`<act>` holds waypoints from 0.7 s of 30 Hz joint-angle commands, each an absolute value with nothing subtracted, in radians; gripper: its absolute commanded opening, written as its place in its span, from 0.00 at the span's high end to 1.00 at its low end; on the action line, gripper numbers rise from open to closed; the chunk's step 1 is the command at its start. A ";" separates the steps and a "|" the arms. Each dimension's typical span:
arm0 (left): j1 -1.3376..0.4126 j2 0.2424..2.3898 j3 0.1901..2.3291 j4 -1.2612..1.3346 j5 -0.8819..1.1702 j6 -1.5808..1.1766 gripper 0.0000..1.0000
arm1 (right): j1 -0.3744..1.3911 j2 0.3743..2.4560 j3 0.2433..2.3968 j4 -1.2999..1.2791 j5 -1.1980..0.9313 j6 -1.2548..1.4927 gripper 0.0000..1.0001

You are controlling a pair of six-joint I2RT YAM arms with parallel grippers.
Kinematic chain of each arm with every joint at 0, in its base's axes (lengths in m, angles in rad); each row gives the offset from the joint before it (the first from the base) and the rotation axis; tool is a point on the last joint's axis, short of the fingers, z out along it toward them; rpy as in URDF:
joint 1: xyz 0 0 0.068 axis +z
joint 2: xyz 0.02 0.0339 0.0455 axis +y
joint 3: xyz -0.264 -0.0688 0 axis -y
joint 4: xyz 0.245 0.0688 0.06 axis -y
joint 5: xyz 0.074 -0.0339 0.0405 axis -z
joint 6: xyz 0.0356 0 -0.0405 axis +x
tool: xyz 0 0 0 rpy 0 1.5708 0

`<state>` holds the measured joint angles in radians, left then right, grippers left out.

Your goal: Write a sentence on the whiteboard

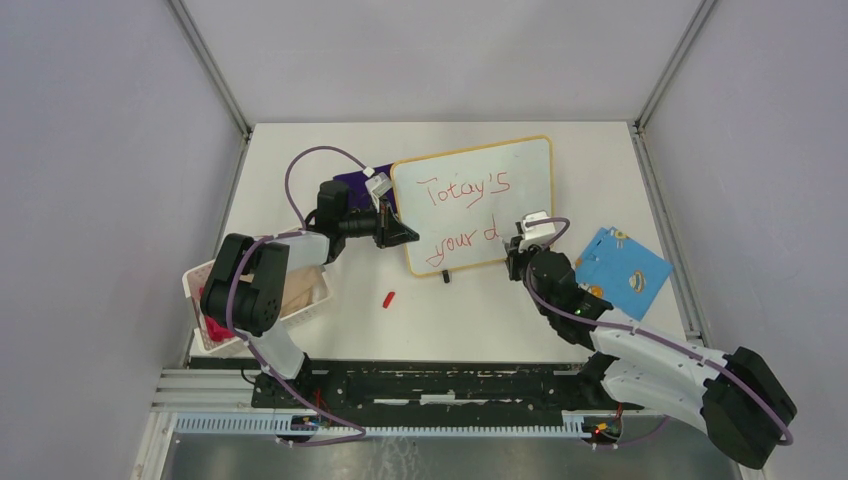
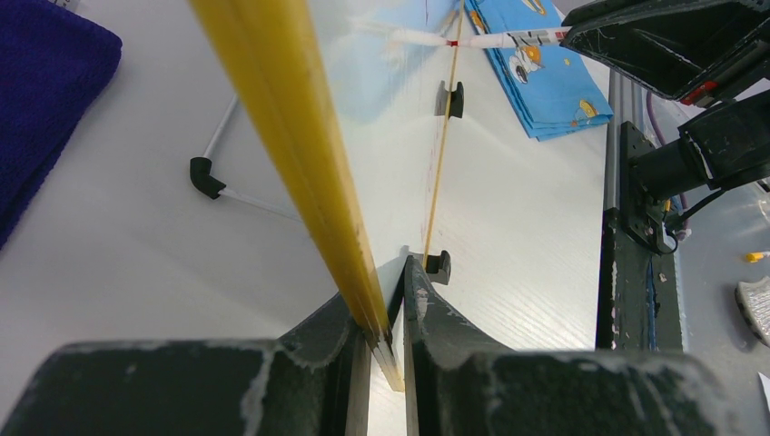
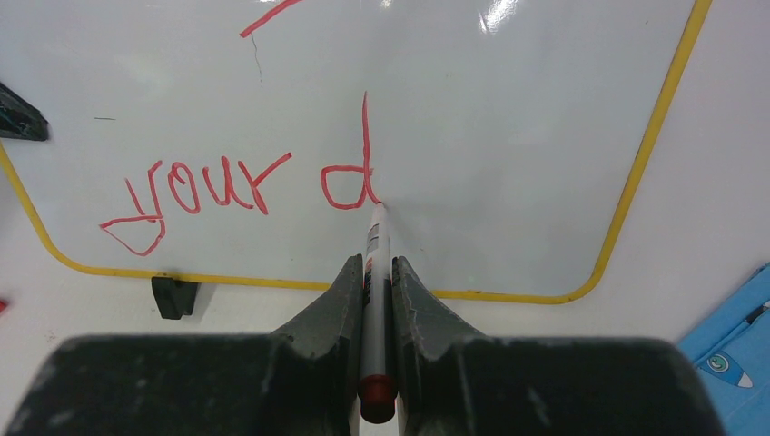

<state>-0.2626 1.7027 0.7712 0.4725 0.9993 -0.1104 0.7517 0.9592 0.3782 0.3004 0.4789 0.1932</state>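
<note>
The whiteboard (image 1: 520, 175), white with a yellow frame, lies at an angle on the table's middle. The sentence (image 1: 462, 191) in red reads "Totay's" above "your d" (image 3: 209, 191). My left gripper (image 1: 398, 236) is shut on the board's left edge, and the yellow frame (image 2: 291, 136) runs between its jaws (image 2: 390, 304). My right gripper (image 1: 517, 256) is shut on a white marker (image 3: 373, 250) with a red end. The marker's tip touches the board (image 3: 508, 136) at the foot of the "d".
A red marker cap (image 1: 389, 298) lies in front of the board. A blue printed cloth (image 1: 622, 268) sits at the right. A white basket (image 1: 197, 285) holding cloth stands at the left edge. A purple cloth (image 1: 352, 183) lies behind my left gripper. The board's black foot (image 3: 172, 296) rests near its lower edge.
</note>
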 commanded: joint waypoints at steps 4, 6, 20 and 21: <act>-0.295 1.752 0.745 0.356 0.873 0.052 0.98 | 0.746 0.873 0.365 0.330 0.478 0.201 1.00; -0.294 1.752 0.744 0.356 0.873 0.052 0.98 | 0.746 0.852 0.373 0.326 0.489 0.197 1.00; -0.295 1.755 0.746 0.354 0.873 0.053 0.98 | 0.713 0.910 0.438 0.308 0.522 0.193 1.00; -0.295 1.755 0.746 0.354 0.873 0.053 0.98 | 0.712 0.913 0.441 0.311 0.521 0.192 1.00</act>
<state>-0.2653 1.7027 0.7719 0.4725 0.9966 -0.1104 0.7197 0.9085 0.3882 0.2722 0.4992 0.1932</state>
